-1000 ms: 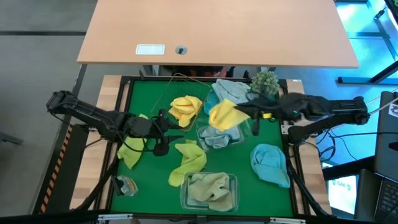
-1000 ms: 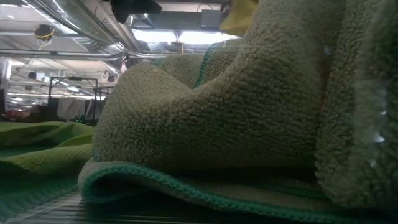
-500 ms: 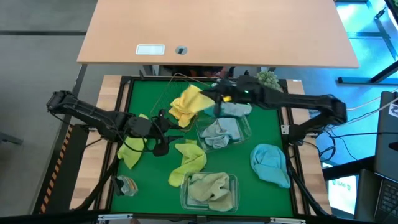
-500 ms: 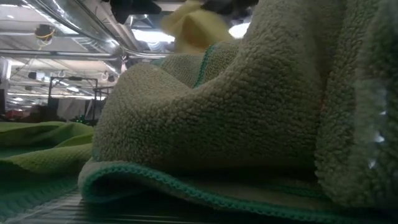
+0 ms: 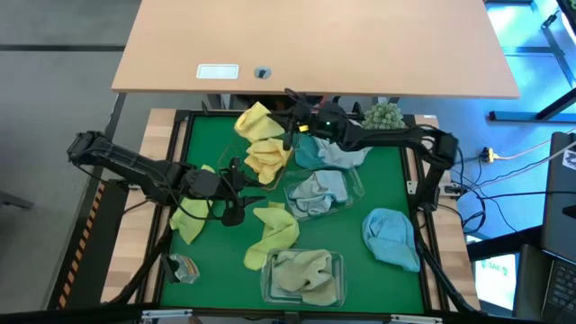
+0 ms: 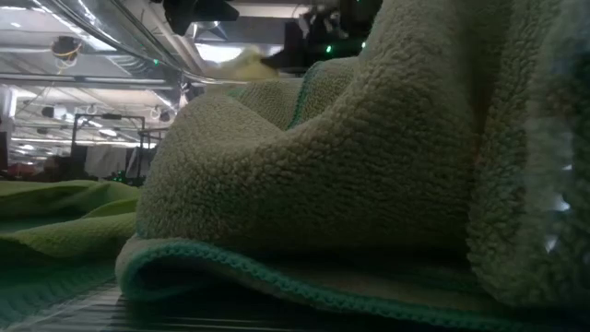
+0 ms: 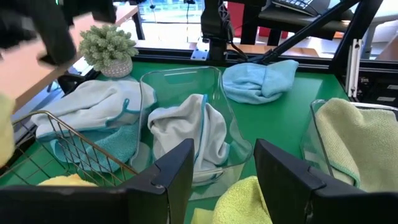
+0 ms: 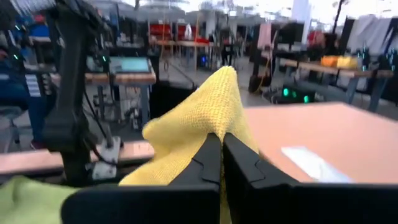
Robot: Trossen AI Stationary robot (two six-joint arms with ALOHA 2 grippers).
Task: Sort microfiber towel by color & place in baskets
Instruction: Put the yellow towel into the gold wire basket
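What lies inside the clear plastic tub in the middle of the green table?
The clear plastic tub in the middle holds one crumpled pale grey-blue microfiber towel with teal edging. The towel covers the tub's floor, so whether anything lies beneath it cannot be seen.

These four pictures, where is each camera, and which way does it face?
High view: above, looking straight down on the green table and both dark arms.
Low view: at table height, filled by an olive-green fleece towel.
Left wrist view: on the left arm, past its open left gripper toward a clear plastic tub.
Right wrist view: on the right arm; the right gripper pinches a yellow towel.
Shared: that yellow towel shows from above too.
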